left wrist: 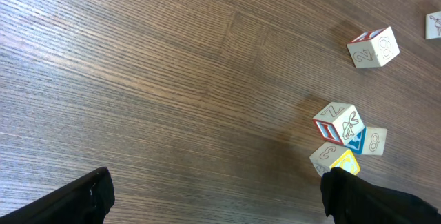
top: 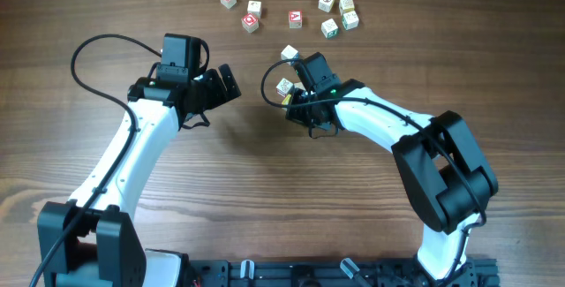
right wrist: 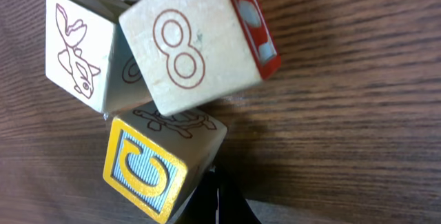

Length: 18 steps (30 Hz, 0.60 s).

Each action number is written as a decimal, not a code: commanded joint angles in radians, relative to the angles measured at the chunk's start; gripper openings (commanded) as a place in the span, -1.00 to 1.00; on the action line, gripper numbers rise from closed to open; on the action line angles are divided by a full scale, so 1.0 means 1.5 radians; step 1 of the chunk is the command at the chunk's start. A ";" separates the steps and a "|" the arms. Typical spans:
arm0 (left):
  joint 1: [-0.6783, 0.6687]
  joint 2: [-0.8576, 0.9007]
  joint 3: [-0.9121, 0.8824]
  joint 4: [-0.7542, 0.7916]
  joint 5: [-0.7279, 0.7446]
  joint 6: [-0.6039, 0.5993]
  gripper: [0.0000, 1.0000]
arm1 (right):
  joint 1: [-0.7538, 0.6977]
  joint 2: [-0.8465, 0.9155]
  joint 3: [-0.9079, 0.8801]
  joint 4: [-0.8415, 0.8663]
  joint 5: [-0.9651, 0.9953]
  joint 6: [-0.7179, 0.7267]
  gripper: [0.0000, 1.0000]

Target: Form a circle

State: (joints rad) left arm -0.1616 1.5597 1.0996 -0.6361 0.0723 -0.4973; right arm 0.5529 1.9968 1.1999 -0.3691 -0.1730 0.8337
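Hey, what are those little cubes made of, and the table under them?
The cubes look like pale, matte wood: faint grain shows on the face printed with an 8, and edges are painted, red there, yellow on the C cube. The table shows dark wood grain with a dull sheen; solid wood or laminate, I cannot tell.

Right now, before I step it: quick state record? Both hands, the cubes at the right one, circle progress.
left hand: open, empty, over bare table
right hand: shut, holding nothing, tips beside the C cube
C cube: yellow-edged, blue-striped face
cluster: C cube, 8 cube and fish cube touching one another
other cubes: scattered loose at the far side, no ring
circle: not formed
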 commanded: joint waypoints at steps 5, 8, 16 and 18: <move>0.002 -0.001 -0.001 0.000 -0.007 0.013 1.00 | -0.019 0.028 -0.020 0.002 0.059 0.005 -0.91; 0.002 -0.001 -0.001 0.000 -0.007 0.013 1.00 | -0.020 0.028 -0.020 0.008 0.064 0.005 -0.91; 0.002 -0.001 -0.001 0.000 -0.007 0.013 1.00 | -0.021 0.028 -0.019 0.025 0.071 0.003 -0.91; 0.002 -0.001 -0.001 0.000 -0.007 0.013 1.00 | -0.021 0.028 -0.018 0.032 0.075 0.003 -0.91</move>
State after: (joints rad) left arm -0.1616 1.5597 1.0996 -0.6361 0.0723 -0.4973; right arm 0.5308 1.9972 1.1957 -0.3271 -0.1135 0.8333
